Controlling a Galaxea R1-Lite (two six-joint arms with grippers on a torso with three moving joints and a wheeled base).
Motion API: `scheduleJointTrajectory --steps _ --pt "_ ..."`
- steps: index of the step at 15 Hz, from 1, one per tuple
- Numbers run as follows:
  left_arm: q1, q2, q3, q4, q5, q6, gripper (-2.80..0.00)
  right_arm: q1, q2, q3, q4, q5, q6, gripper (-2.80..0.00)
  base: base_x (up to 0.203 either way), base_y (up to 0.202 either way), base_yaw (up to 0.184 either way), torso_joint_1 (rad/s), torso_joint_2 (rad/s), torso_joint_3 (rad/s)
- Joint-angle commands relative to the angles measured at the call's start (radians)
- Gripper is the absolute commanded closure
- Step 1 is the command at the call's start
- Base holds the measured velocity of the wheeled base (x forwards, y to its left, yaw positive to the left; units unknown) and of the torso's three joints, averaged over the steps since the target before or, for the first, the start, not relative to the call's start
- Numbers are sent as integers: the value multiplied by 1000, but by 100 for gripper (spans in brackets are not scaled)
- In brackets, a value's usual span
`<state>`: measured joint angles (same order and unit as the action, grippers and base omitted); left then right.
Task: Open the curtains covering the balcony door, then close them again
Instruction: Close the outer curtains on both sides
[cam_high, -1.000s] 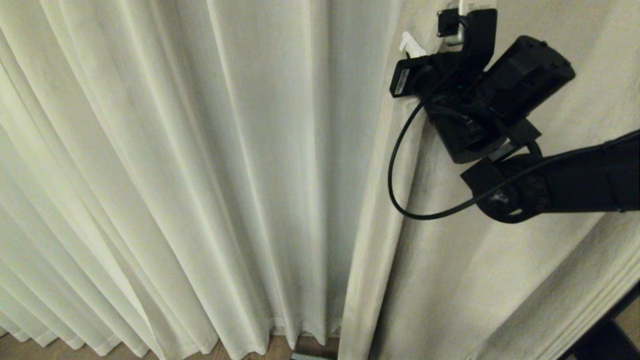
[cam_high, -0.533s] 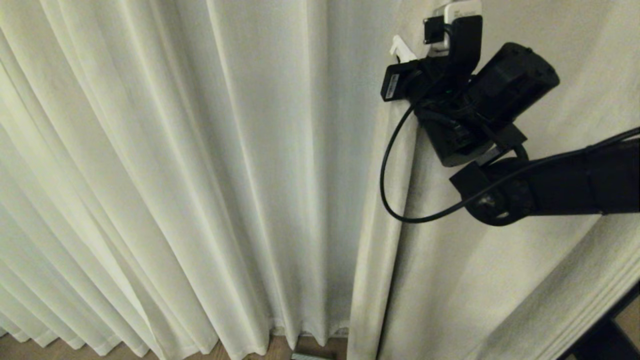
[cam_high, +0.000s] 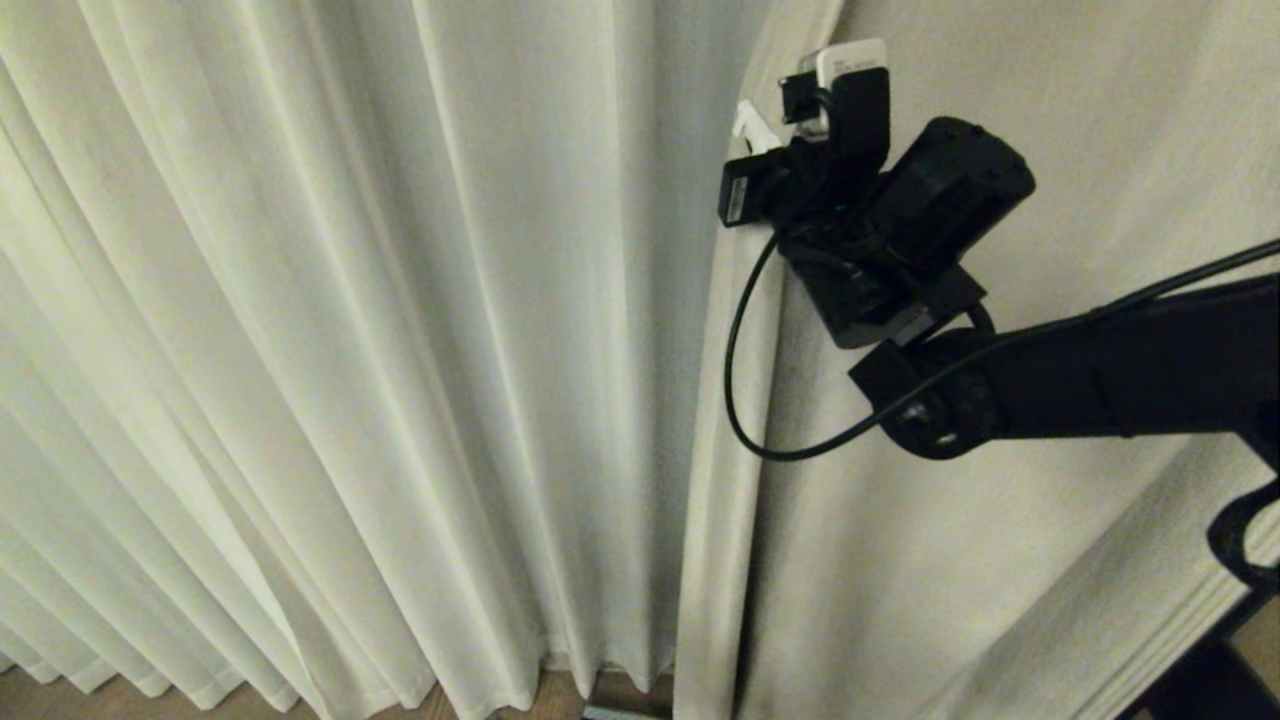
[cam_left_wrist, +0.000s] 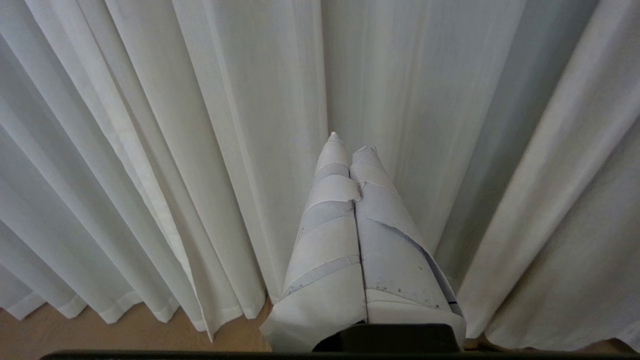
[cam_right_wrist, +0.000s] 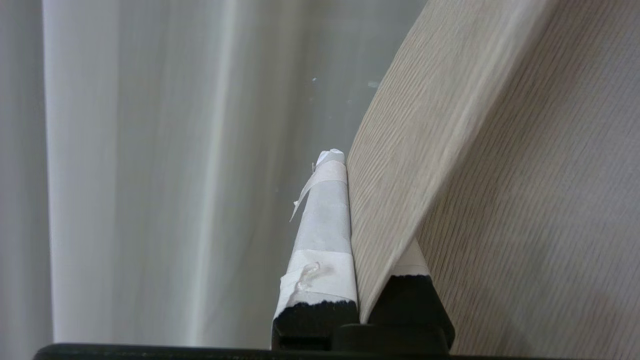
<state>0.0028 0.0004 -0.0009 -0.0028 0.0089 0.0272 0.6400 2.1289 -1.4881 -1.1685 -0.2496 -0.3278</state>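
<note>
Two cream-white curtains hang to the floor and fill the head view. The pleated left panel (cam_high: 350, 300) meets the flatter right panel (cam_high: 1000, 560) near the middle. My right gripper (cam_high: 770, 120) is high up at the right panel's inner edge. It is shut on that hemmed edge (cam_right_wrist: 400, 175), and the fabric passes between its taped fingers (cam_right_wrist: 325, 225). In the left wrist view my left gripper (cam_left_wrist: 348, 145) is shut on nothing, low down in front of the pleats (cam_left_wrist: 200, 125), apart from them. The balcony door is hidden behind the fabric.
Wooden floor (cam_high: 60, 700) shows under the hems, also as floor (cam_left_wrist: 100, 330) in the left wrist view. A dark bar (cam_high: 1210, 680) crosses the bottom right corner of the head view. A black cable (cam_high: 740, 400) loops from the right wrist.
My right gripper has moved left and lower in the head view, still clamped on the right panel's edge. That edge has shifted left with it. The left arm has not moved.
</note>
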Motion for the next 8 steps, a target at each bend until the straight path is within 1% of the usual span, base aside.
scheduleJointTrajectory --steps 1,8 --pt "0 0 0 0 0 0 0 9 24 -11 -13 -2 -16 0 0 0 0 0 0 0" --pt "0 0 -1 0 0 0 0 15 20 -15 -16 -2 -16 0 0 0 0 0 0 0"
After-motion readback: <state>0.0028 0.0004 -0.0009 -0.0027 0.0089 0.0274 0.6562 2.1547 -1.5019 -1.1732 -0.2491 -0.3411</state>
